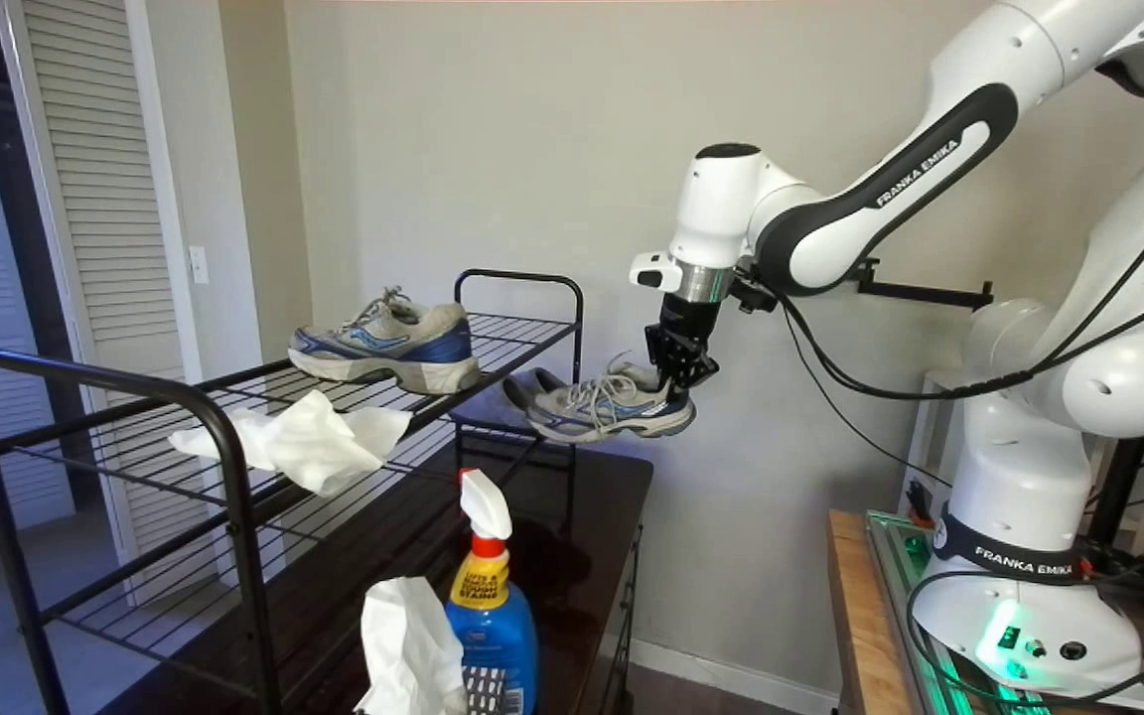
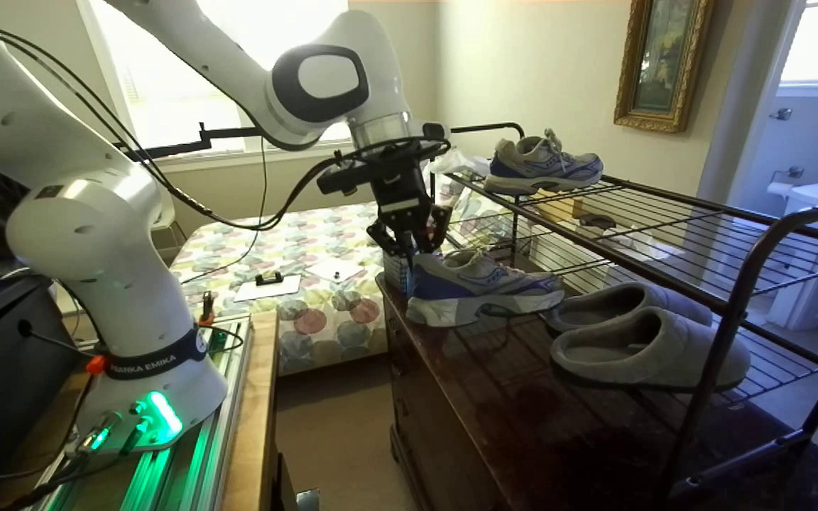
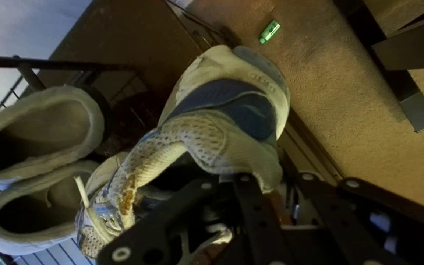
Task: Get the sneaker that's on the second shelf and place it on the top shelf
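Note:
The grey sneaker with whitish sole and blue trim [image 1: 597, 405] shows in both exterior views [image 2: 483, 287] and in the wrist view [image 3: 230, 106]. My gripper [image 1: 676, 385] is shut on its heel collar, one finger inside the shoe; the fingertips are partly hidden. It also shows in an exterior view [image 2: 420, 259] and in the wrist view [image 3: 272, 180]. The sneaker is held roughly level in front of the rack, heel out past the dresser edge, toe near the slippers. The second shelf [image 2: 782, 372] is beside the toe. The top shelf [image 2: 707, 223] is higher.
A matching sneaker [image 1: 388, 343] sits on the top shelf. White crumpled paper [image 1: 304, 442] is at the shelf's near end. Grey slippers [image 2: 654, 351] sit on the second shelf. The rack stands on a dark dresser [image 2: 522, 411]. A spray bottle [image 1: 493, 626] stands near the camera.

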`<action>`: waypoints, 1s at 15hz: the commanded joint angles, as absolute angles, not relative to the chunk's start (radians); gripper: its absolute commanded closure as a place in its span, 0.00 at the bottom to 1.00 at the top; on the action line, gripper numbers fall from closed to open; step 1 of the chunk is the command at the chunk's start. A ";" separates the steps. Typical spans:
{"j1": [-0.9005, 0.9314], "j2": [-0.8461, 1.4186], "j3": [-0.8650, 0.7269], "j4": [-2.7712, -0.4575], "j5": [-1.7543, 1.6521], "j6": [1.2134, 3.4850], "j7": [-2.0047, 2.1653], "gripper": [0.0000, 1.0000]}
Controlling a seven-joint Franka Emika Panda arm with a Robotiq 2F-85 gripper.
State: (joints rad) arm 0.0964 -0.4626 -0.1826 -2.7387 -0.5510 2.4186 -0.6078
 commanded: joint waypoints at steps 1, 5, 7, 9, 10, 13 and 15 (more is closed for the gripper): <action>0.095 -0.689 -0.187 -2.778 -0.549 2.282 -0.536 0.95; 0.033 -0.884 -0.149 -2.788 -0.516 2.161 -0.517 0.95; 0.077 -0.979 -0.190 -2.744 -0.542 2.047 -0.508 0.95; 0.030 -1.094 -0.153 -2.771 -0.529 2.005 -0.549 0.95; 0.035 -1.148 -0.150 -2.756 -0.531 1.967 -0.569 0.95; 0.077 -1.187 -0.145 -2.668 -0.512 1.911 -0.597 0.95; 0.105 -1.136 -0.144 -2.590 -0.495 1.915 -0.600 0.95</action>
State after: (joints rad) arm 0.0590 -1.1624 -0.1521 -2.6973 -0.5352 1.9453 -0.5723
